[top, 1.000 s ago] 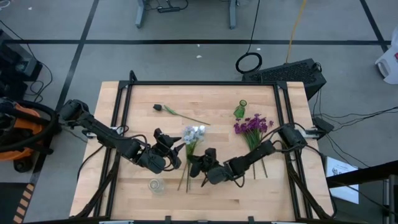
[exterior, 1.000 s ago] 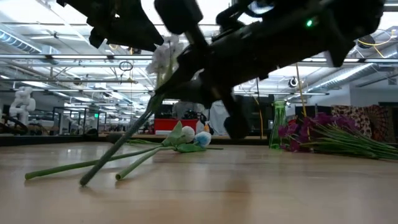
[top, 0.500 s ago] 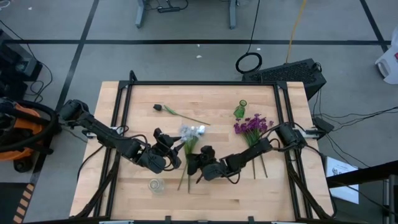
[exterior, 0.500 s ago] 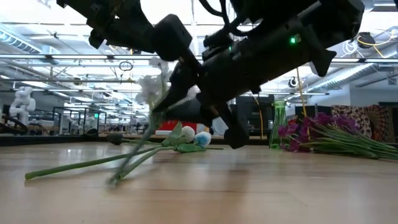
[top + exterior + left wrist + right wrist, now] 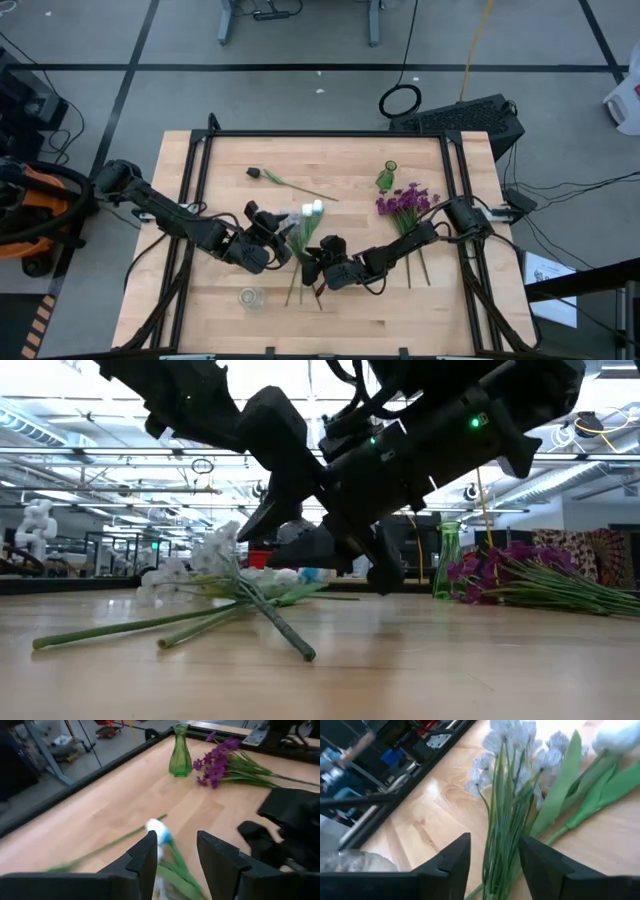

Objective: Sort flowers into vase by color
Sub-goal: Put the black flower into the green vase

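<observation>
Pale blue sprig (image 5: pixel 512 750) lay flat on the surface (image 5: pixel 350 165) w/ white buds (image 5: pixel 312 209), stems crossing betw. both tools, near mid-front. Right tool (image 5: pixel 492 857) sat over the sprig's stems, fingers apart, gripping nothing. Left tool (image 5: pixel 175 852) just beside, jaws parted, empty, a white bud past it. Purple flowers (image 5: pixel 405 201) lay by green vase (image 5: pixel 386 177), far right. Clear glass (image 5: pixel 248 297) stood near front edge.

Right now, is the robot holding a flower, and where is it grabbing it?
No, neither is. The right gripper is open around the pale sprig's stems; the left gripper is open over the white flower.
</observation>
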Motion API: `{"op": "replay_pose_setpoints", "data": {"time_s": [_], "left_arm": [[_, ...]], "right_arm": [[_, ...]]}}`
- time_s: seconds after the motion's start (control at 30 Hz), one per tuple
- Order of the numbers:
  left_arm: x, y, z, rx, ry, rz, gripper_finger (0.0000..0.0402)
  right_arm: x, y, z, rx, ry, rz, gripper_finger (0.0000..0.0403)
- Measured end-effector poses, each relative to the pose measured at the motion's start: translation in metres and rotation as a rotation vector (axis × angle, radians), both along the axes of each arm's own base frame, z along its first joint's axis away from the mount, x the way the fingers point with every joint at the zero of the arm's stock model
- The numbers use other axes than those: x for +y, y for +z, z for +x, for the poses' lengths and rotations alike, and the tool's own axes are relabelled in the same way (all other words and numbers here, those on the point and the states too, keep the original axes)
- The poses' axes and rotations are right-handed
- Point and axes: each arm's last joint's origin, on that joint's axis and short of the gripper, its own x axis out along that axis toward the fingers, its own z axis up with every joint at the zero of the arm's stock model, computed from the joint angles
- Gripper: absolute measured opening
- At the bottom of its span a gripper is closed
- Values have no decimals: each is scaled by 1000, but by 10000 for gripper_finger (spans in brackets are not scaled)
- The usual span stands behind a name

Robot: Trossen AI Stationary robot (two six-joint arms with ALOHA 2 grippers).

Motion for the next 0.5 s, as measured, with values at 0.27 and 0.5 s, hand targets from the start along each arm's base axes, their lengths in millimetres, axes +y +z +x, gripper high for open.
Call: {"op": "replay_pose_setpoints", "data": {"time_s": [0.27,0.5], "left_arm": [[23,30,10,115,-12,40,144],[76,56,20,272,-19,-69,144]], "right_arm": [[-1,59,-22,255,438,-218,187],[11,106,-70,445,563,-432,183]]}}
